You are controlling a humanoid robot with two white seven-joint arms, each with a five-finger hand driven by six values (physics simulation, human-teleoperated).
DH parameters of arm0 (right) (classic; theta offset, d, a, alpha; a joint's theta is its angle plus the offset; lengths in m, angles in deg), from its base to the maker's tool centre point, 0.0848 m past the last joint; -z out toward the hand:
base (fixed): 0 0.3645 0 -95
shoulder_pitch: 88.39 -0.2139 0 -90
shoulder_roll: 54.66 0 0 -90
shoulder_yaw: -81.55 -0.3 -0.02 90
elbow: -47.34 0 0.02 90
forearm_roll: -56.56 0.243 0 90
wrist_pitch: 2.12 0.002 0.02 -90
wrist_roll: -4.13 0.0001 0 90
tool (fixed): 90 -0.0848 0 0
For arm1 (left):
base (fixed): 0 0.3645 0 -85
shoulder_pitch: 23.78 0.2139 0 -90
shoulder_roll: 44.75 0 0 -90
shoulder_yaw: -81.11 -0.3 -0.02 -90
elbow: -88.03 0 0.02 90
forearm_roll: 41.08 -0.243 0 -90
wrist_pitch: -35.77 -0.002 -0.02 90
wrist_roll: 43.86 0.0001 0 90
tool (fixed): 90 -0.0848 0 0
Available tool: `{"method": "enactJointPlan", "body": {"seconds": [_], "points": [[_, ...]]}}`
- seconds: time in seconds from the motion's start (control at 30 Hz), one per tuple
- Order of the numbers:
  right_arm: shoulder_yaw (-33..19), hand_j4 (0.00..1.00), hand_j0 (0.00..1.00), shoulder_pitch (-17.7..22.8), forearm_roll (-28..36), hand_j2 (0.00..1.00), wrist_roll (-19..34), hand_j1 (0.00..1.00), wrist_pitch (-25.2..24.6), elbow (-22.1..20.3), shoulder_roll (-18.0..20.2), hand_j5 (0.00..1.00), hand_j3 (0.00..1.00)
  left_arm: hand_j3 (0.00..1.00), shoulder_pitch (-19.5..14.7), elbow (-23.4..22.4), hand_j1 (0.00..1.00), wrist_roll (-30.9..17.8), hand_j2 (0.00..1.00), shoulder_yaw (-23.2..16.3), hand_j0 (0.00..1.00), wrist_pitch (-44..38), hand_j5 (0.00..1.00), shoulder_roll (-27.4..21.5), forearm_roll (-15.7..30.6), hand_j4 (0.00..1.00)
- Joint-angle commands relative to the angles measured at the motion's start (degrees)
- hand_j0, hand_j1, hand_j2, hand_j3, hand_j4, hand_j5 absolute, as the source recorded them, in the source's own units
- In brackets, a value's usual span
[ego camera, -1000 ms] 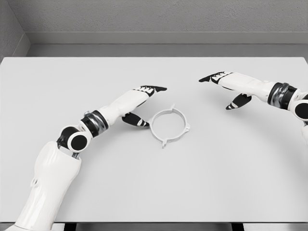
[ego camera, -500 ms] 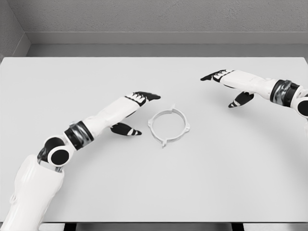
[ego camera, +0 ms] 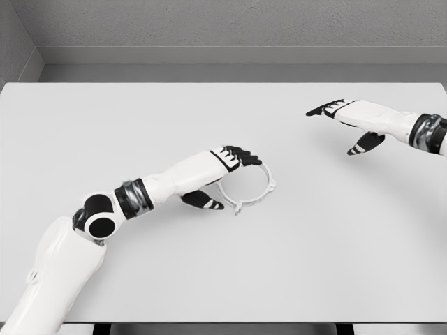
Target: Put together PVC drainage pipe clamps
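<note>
One white clamp ring (ego camera: 253, 184) lies flat near the middle of the surface (ego camera: 223, 265). Left robot hand (ego camera: 222, 174) covers its 9 o'clock rim, fingers spread, thumb below. Right robot hand (ego camera: 347, 122) hovers at 2 o'clock, fingers spread, holding nothing.

The tabletop (ego camera: 223, 279) lies wide and flat, with only one thing on it: the white clamp ring (ego camera: 248, 185) near the middle. The left hand (ego camera: 222, 171) reaches over the ring's left side, so that side is blocked. The ring's right and near sides are free to approach. The right hand (ego camera: 349, 122) hovers well apart at the far right, with bare surface between.
</note>
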Motion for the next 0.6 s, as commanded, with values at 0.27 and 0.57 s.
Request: {"method": "enactJointPlan", "body": {"seconds": [0.27, 0.57], "points": [[0.06, 1.0, 1.0, -0.18, 0.45, 1.0, -0.03, 1.0, -0.12, -0.16, 0.26, 1.0, 1.0, 1.0, 0.26, -0.23, 1.0, 0.03, 1.0, -1.92, 1.0, -0.07, 1.0, 0.68, 0.71, 1.0], [0.06, 1.0, 1.0, -0.26, 0.45, 1.0, -0.03, 1.0, -0.12, -0.16, 0.26, 1.0, 1.0, 1.0, 0.0, -0.67, 1.0, 0.03, 1.0, -2.71, 1.0, -0.07, 1.0, 2.09, 0.27, 1.0]]}}
